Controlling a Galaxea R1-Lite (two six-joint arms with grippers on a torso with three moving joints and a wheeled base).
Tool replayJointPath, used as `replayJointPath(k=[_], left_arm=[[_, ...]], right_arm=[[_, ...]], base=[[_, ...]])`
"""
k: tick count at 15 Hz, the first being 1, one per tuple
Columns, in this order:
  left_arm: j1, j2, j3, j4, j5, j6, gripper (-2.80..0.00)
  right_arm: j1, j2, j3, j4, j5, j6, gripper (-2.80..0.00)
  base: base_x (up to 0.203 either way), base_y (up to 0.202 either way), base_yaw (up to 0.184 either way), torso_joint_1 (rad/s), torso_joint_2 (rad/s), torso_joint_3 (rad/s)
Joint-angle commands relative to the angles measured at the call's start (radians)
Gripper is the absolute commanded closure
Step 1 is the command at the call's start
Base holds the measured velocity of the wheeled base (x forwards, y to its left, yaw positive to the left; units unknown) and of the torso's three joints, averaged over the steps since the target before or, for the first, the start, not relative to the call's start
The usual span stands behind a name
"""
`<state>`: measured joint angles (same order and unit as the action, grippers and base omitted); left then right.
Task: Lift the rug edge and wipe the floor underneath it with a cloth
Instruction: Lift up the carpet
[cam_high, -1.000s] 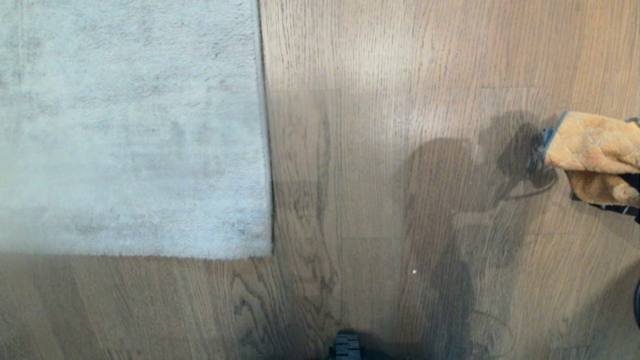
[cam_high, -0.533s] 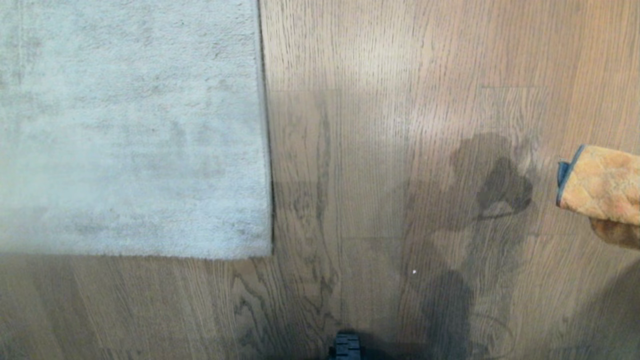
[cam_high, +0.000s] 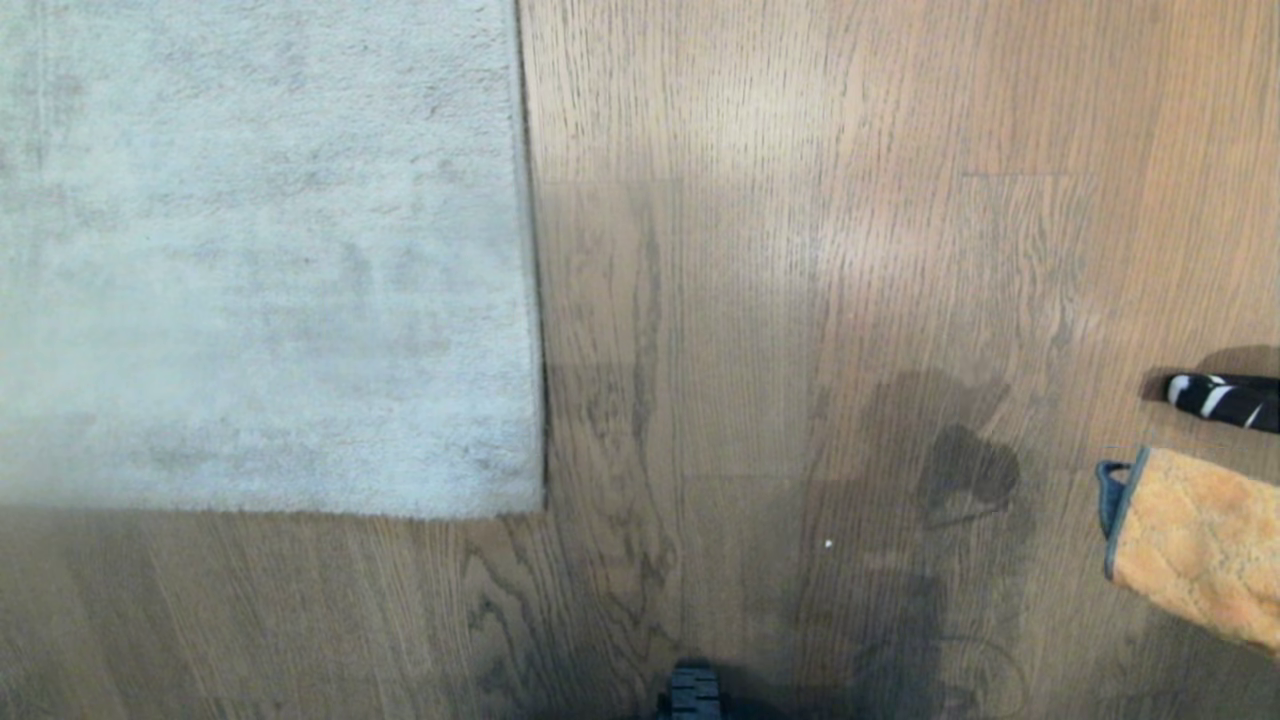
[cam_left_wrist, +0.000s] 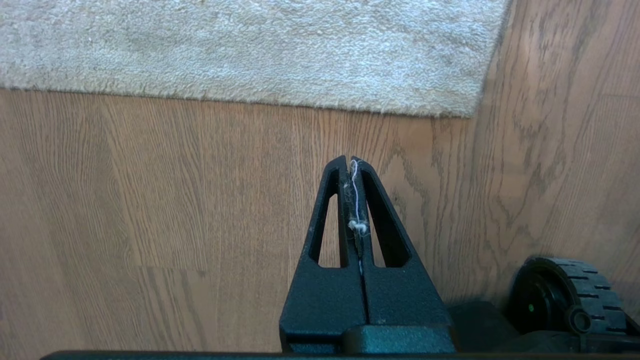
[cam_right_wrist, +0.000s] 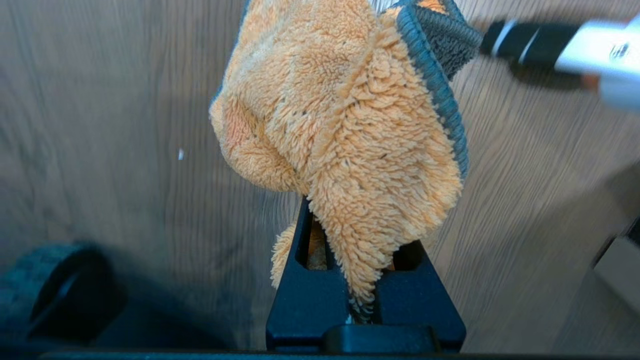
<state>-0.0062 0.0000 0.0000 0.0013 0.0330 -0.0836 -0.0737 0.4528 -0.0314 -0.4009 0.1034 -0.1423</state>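
The rug edge (cam_high: 530, 300) is seen lying flat on the floor (cam_high: 760, 300), its corner unlifted. The left hand (cam_left_wrist: 352, 162) is pressed together, empty, near that corner. An orange cloth (cam_right_wrist: 350, 125) is pinched by the right hand (cam_right_wrist: 365, 280), well apart from the rug. A thin pinch could let the cloth be dragged loose during wiping.
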Motion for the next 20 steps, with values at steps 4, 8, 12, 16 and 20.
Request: replayJointPath(k=[4,8,12,16,20], left_arm=[[0.0,0.0,0.0,0.0,0.001,-0.001,0.0],[0.0,0.0,0.0,0.0,0.001,-0.001,0.0],[0.0,0.0,0.0,0.0,0.001,-0.002,0.0],[0.0,0.0,0.0,0.0,0.001,-0.001,0.0],[0.0,0.0,0.0,0.0,0.001,-0.001,0.0]], right_arm=[[-0.008,-0.172,0.031,0.215,-0.001,-0.018,0.0],[0.025,-0.203,0.031,0.24,0.002,-0.012,0.0],[0.053,-0.293,0.031,0.338,-0.065,-0.013,0.0],[0.066,-0.45,0.031,0.401,-0.084,-0.003,0.0],[0.068,-0.453,0.031,0.405,-0.087,0.02,0.0]], base=[[0.0,0.0,0.0,0.0,0.0,0.0],[0.0,0.0,0.0,0.0,0.0,0.0],[0.0,0.0,0.0,0.0,0.0,0.0],[0.0,0.0,0.0,0.0,0.0,0.0],[0.0,0.0,0.0,0.0,0.0,0.0]])
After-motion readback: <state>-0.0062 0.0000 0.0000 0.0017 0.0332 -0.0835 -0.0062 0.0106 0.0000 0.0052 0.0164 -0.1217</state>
